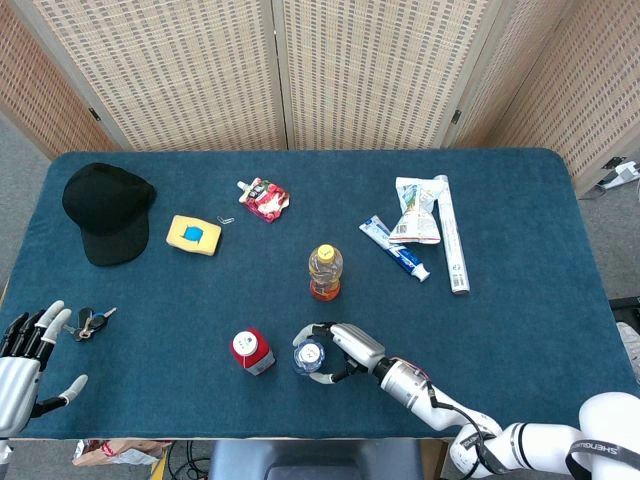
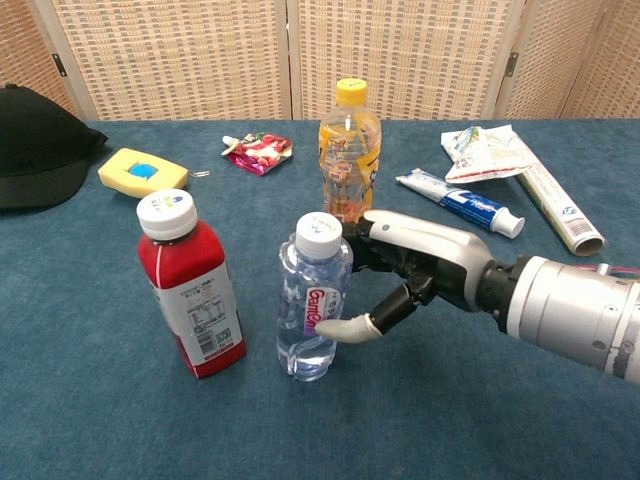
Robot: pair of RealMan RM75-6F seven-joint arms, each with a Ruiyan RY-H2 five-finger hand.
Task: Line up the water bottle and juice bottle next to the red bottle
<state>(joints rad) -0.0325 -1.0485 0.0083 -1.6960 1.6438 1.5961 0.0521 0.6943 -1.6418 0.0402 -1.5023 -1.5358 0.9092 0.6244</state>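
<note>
- The right hand (image 2: 405, 270) wraps its fingers (image 2: 350, 328) around the upright water bottle (image 2: 313, 298), just beside the red bottle (image 2: 190, 285) on the tabletop (image 2: 120, 420).
- The juice bottle (image 2: 349, 150) stands behind them.
- The left hand (image 1: 22, 365) hangs empty, fingers spread.

A table (image 1: 520, 330) covered in dark blue cloth fills the frame. At upper left lies a black cap (image 1: 106, 211), with a yellow sponge (image 1: 194, 235) to its right. A red snack packet (image 1: 264, 198) lies near the top centre. At upper right are a toothpaste tube (image 1: 395, 248), a crumpled wrapper (image 1: 416, 210) and a white roll (image 1: 451, 246). A juice bottle (image 1: 325, 272) stands at centre. Below it stand a red bottle (image 1: 252, 351) and a water bottle (image 1: 309, 355), side by side. Keys (image 1: 94, 322) lie at lower left.
</note>
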